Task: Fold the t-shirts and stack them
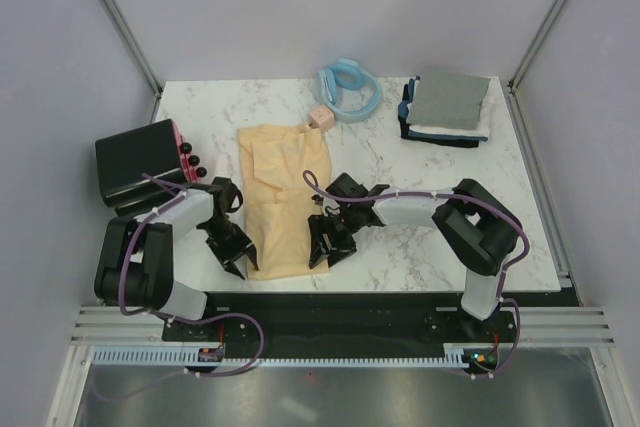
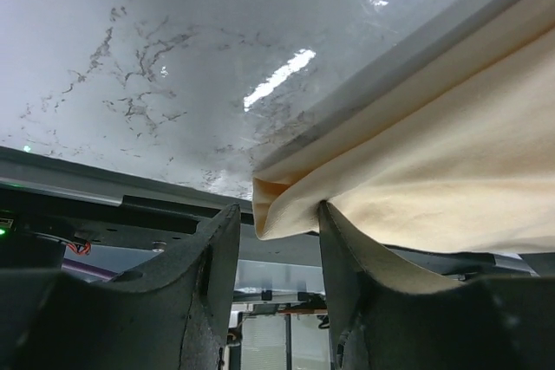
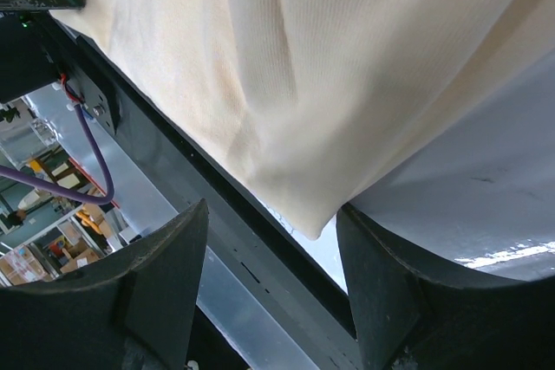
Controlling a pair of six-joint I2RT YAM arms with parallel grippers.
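A pale yellow-cream t-shirt (image 1: 282, 197) lies as a long folded strip in the middle of the table, its near end at the front edge. My left gripper (image 1: 232, 252) is at its near left corner and stands open. In the left wrist view that corner (image 2: 286, 205) hangs between the fingers and touches only the right finger (image 2: 347, 249). My right gripper (image 1: 328, 245) is open at the near right corner. There the cloth tip (image 3: 312, 223) points down between the spread fingers. A folded stack of t-shirts (image 1: 445, 107), grey over white over dark navy, sits at the back right.
A black box with a pink-red side (image 1: 140, 162) stands at the left, close to the left arm. A light blue ring (image 1: 349, 89) and a small pink block (image 1: 321, 117) lie at the back. The table's front edge (image 1: 400, 292) runs just below both grippers.
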